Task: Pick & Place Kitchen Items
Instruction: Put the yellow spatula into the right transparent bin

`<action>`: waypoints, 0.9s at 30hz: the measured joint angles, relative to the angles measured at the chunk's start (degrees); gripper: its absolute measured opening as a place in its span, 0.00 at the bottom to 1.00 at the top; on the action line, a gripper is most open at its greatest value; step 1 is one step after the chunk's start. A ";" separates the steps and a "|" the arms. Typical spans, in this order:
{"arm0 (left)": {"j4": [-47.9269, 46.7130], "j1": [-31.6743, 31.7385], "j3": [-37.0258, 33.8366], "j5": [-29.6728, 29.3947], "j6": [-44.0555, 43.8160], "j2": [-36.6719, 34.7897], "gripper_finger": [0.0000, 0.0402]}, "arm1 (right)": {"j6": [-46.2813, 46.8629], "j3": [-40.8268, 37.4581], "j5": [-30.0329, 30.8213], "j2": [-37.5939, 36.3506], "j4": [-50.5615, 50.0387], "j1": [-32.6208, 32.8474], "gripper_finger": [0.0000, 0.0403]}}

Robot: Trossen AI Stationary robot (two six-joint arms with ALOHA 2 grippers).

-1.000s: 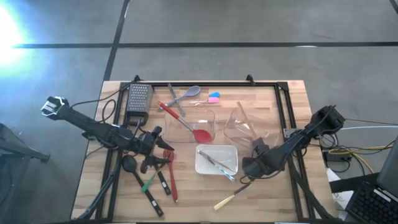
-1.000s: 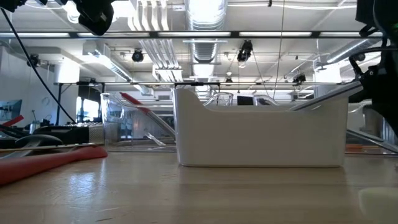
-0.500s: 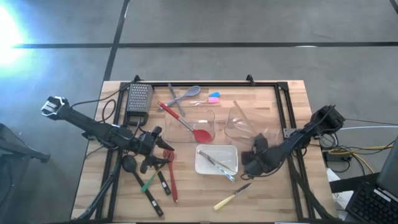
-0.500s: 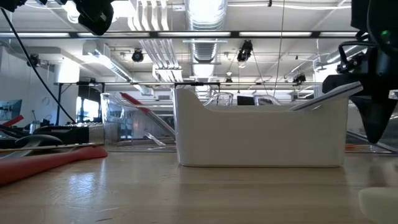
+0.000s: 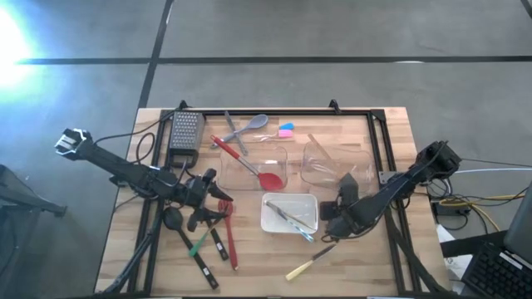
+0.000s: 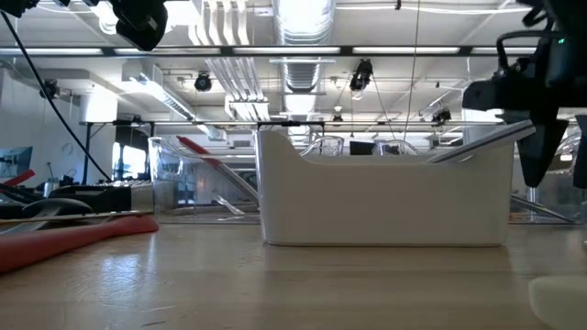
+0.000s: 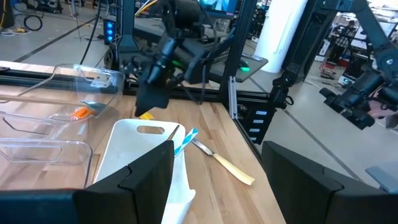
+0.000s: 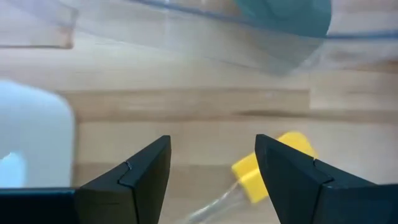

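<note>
Clear bins number two (image 5: 270, 159) (image 5: 332, 162), beside one white tray (image 5: 274, 218); both grippers (image 5: 218, 199) (image 5: 331, 218) hover, jaws wide, empty.

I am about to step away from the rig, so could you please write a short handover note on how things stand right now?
Right gripper: open, empty, just right of the white tray, above the table.
Left gripper: open, empty, waiting over the utensils at the table's left.
Done: tongs lie in the white tray; red spoon rests in a clear bin.
Left: cream-handled knife in front of the tray; black ladles and red spatula at left; grey spoon and pink and blue spatulas at the far edge. The other clear bin holds a thin utensil.
</note>
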 joint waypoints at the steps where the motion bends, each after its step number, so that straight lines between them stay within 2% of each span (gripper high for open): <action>1: -0.33 -0.01 0.00 0.00 -0.01 0.00 0.62 | 0.96 0.35 0.02 0.00 -0.29 0.51 0.56; 9: -0.75 -0.15 0.00 0.04 -1.28 0.00 0.62 | 9.97 -0.83 -3.78 0.03 -1.24 3.61 0.56; 14: -0.59 -0.15 0.00 0.04 -1.30 0.00 0.62 | 10.28 -0.91 -4.65 2.03 -1.84 3.21 0.54; 27: -0.59 -0.17 0.00 0.04 -1.33 0.00 0.62 | 9.94 0.89 -12.27 11.59 -0.99 3.44 0.54</action>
